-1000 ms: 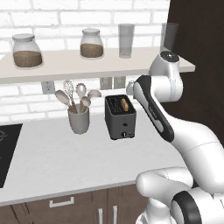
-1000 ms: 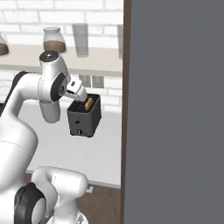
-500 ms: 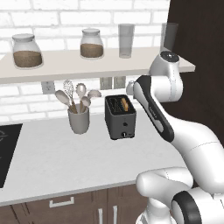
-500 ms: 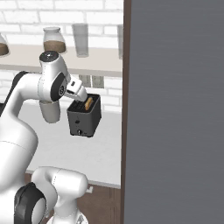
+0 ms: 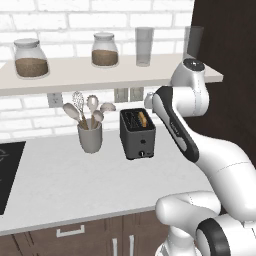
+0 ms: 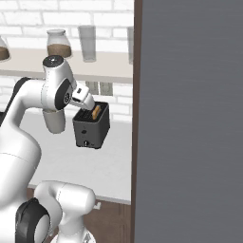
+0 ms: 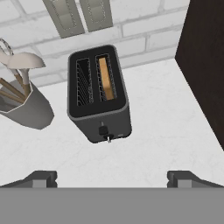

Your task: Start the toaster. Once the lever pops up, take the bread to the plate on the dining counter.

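Nothing has moved since a second ago: our gripper [image 7: 111, 177] still hovers above the toaster [image 7: 99, 93], jaws spread wide and empty. We see the bread [image 7: 105, 78] sitting in the toaster's right-hand slot, so starting it remains undone.

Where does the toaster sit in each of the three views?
Left base view: toaster at centre, on the worktop, right of the utensil pot.
Right base view: toaster left of centre, partly behind the arm's hand, beside the dark panel.
Hand view: toaster in the upper middle, seen from above, bread in its right slot.
Shared landmark: the wall outlets just behind it.
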Available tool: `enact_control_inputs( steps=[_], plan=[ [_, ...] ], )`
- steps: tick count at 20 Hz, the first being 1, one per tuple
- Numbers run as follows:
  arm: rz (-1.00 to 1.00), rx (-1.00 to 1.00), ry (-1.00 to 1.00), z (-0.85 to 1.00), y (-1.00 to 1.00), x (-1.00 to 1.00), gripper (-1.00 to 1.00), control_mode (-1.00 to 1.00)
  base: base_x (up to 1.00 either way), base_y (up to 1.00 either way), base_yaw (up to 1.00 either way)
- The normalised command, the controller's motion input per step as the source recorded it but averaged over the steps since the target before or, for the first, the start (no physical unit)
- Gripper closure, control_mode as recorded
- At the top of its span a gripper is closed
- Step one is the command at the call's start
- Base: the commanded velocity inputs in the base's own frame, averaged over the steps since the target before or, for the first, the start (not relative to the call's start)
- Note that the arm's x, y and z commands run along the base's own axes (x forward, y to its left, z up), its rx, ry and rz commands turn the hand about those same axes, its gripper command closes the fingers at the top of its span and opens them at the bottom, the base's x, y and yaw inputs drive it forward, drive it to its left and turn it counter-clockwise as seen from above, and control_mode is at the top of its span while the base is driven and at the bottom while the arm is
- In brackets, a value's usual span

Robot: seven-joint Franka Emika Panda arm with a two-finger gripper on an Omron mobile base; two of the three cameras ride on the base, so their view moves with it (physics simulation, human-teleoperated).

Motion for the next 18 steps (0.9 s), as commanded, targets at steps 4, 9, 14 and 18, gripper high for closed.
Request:
enact_control_inputs(
  steps=[4,9,14,18],
  plan=[
    [0.0,0.0,0.0,0.0,0.0,0.0,-1.0,-1.0,0.0,0.0,0.0],
    [0.0,0.0,0.0,0.0,0.0,0.0,-1.0,-1.0,0.0,0.0,0.0],
    [0.0,0.0,0.0,0.0,0.0,0.0,-1.0,-1.0,0.0,0.0,0.0],
    [0.0,0.0,0.0,0.0,0.0,0.0,-1.0,-1.0,0.0,0.0,0.0]
  ],
)
